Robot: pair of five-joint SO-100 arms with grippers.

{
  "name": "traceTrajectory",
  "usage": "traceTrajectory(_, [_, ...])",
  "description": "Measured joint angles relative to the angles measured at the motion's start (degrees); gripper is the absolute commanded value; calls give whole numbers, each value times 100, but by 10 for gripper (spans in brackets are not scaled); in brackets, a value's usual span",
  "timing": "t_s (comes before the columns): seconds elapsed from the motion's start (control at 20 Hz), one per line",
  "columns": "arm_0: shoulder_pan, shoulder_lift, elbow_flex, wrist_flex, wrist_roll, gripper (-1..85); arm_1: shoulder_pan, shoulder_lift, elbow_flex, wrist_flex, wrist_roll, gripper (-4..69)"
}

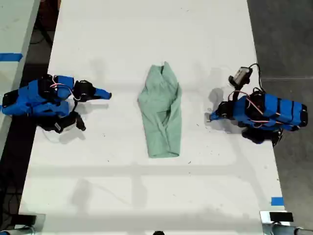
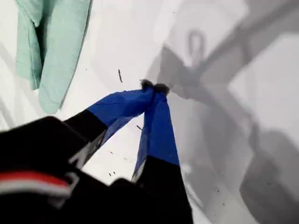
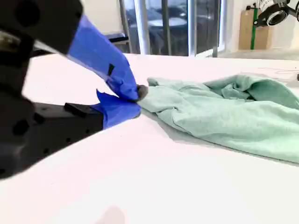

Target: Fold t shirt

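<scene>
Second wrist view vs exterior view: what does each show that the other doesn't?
Only the second wrist view: my second gripper close up with jaws shut, and window frames beyond the table.
Only the exterior view: both blue arms, one on each side of the garment, its whole outline, and blue tape at the table's edge.
Both: the wrinkled mint-green t shirt lying on the white table.
</scene>
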Motion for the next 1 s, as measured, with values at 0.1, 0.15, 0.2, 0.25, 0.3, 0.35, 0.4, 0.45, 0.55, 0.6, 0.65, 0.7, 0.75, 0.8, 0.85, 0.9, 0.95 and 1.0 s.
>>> traceTrajectory(0.1, [0, 0, -9, -18, -308, -3, -220, 0, -44, -246, 229, -15])
traceTrajectory(0.15, [0, -18, -141, -9, -650, -3, -290, 0, -79, -677, 536, -15])
traceTrajectory(0.2, [-9, -193, -316, -26, -853, -3, -211, -18, -105, -993, 659, -16])
traceTrajectory(0.25, [79, -598, -589, -246, -923, -3, -220, -79, -149, -1239, 668, -16])
traceTrajectory(0.3, [308, -1213, -976, -580, -958, -3, -299, -325, -220, -1556, 668, -17])
traceTrajectory(0.35, [563, -2101, -1459, -984, -958, -2, -457, -844, -431, -1942, 677, -14])
traceTrajectory(0.4, [809, -3094, -2048, -1336, -1028, -2, -642, -1441, -765, -2320, 677, 15])
traceTrajectory(0.45, [1055, -4166, -2698, -1538, -1248, 6, -800, -2250, -1248, -2628, 677, 49])
traceTrajectory(0.55, [1485, -6293, -3911, -2013, -1415, 45, -1195, -4184, -2514, -2856, 677, 79])
traceTrajectory(0.6, [1652, -7251, -4447, -2092, -1441, 66, -1371, -5212, -3190, -2874, 677, 86])
traceTrajectory(0.65, [1819, -8016, -4869, -2118, -1441, 74, -1494, -6100, -3762, -2874, 677, 91])
traceTrajectory(0.7, [1934, -8613, -5247, -2188, -1459, 94, -1573, -6803, -4157, -2892, 677, 101])
traceTrajectory(0.75, [2039, -9062, -5458, -2276, -1521, 117, -1635, -7286, -4359, -2953, 677, 121])
traceTrajectory(0.8, [2153, -9448, -5634, -2373, -1600, 137, -1705, -7611, -4491, -3076, 677, 162])
traceTrajectory(0.85, [2268, -9826, -5897, -2408, -1661, 152, -1758, -7893, -4641, -3182, 677, 195])
traceTrajectory(0.9, [2373, -10230, -6188, -2426, -1705, 164, -1819, -8112, -4746, -3234, 677, 204])
traceTrajectory(0.95, [2470, -10617, -6513, -2417, -1767, 176, -1881, -8288, -4825, -3252, 677, 213])
traceTrajectory(1.0, [2549, -11013, -6882, -2329, -1828, 186, -1934, -8350, -4852, -3278, 677, 221])
